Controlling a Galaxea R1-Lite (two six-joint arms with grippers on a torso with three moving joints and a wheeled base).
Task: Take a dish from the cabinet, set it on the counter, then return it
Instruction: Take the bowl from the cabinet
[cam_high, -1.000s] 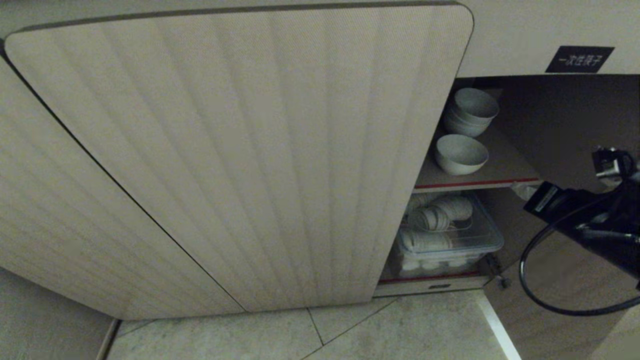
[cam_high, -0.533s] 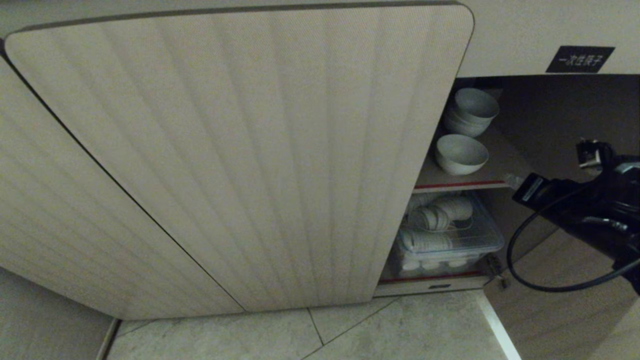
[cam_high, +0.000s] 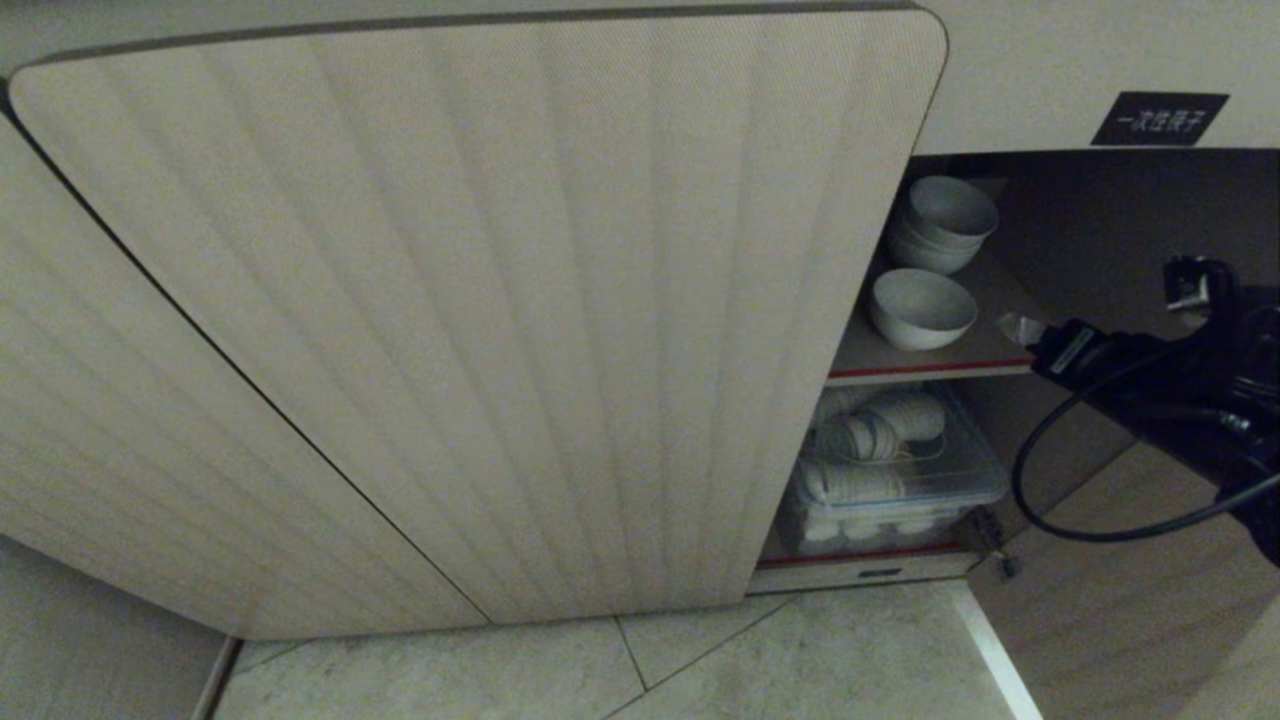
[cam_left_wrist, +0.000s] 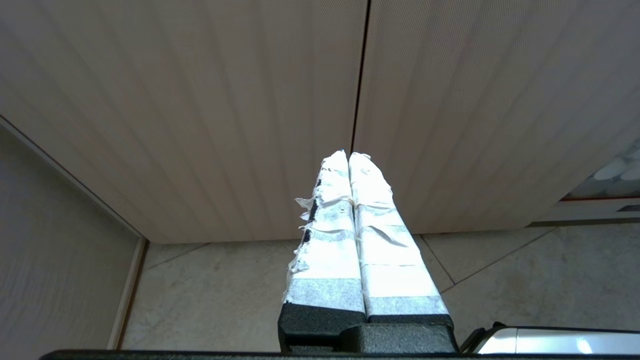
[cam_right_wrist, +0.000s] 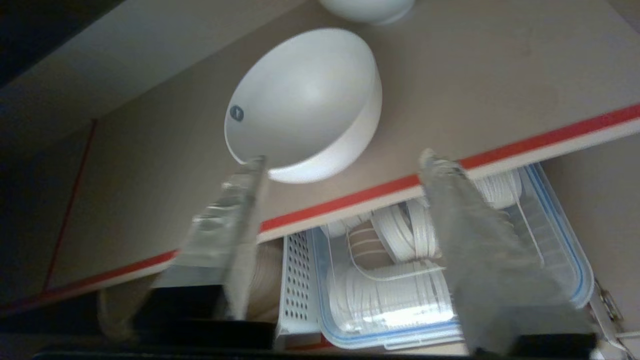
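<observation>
Cabinet (cam_high: 480, 300): low unit with pale ribbed doors; the wide door stood closed across most of the head view, the compartment at the robot's right stood open and dark inside.

Shelf (cam_high: 990, 330): brown board with a red front edge, inside the open compartment.

Bowl (cam_right_wrist: 305, 105): white, upright on the shelf near its red edge, a small dark sticker on the inner wall. It sat just beyond the tips of the right fingers, apart from them by the wrist view; whether one tip grazed its rim could not be told.

Stacked bowls (cam_high: 945, 225): white, nested, farther back on the same shelf, beyond the single bowl from the fingers.

Clear bin (cam_right_wrist: 550, 260): blue-rimmed plastic box of white dishes on the lower level, beneath the shelf and below the fingers.

Right gripper (cam_right_wrist: 345, 165): at the shelf's front edge, fingers (cam_right_wrist: 465, 210) spread wide apart, holding nothing.

Left gripper (cam_left_wrist: 348, 157): well away from the open compartment, facing the closed doors above the tiled floor (cam_left_wrist: 215, 290); taped fingers (cam_left_wrist: 327, 235) pressed together, empty.

Black label (cam_high: 1158, 118): on the pale panel above the open compartment.
</observation>
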